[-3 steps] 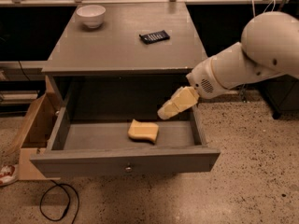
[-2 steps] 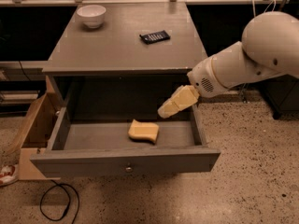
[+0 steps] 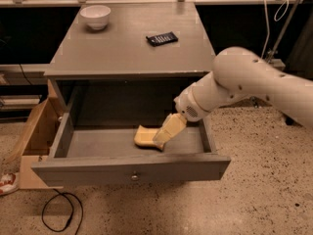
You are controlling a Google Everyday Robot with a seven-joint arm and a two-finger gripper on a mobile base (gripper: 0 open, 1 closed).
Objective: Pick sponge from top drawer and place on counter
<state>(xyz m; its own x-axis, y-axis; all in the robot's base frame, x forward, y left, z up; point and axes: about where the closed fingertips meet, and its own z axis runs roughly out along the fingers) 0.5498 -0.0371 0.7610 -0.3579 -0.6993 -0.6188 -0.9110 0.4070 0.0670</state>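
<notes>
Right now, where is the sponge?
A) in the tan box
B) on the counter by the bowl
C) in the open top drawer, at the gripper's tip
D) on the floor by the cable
C: the sponge lies inside the open top drawer, with the gripper reaching down at one end of it; the counter carries a white bowl and a black device, no sponge.

Cream claw (image 3: 164,138) inside grey top drawer (image 3: 132,168); sponge (image 3: 144,137) pale yellow

One raised camera faces the counter (image 3: 122,53) and top drawer (image 3: 98,168) from the front, gripper (image 3: 163,138) inside the drawer.
</notes>
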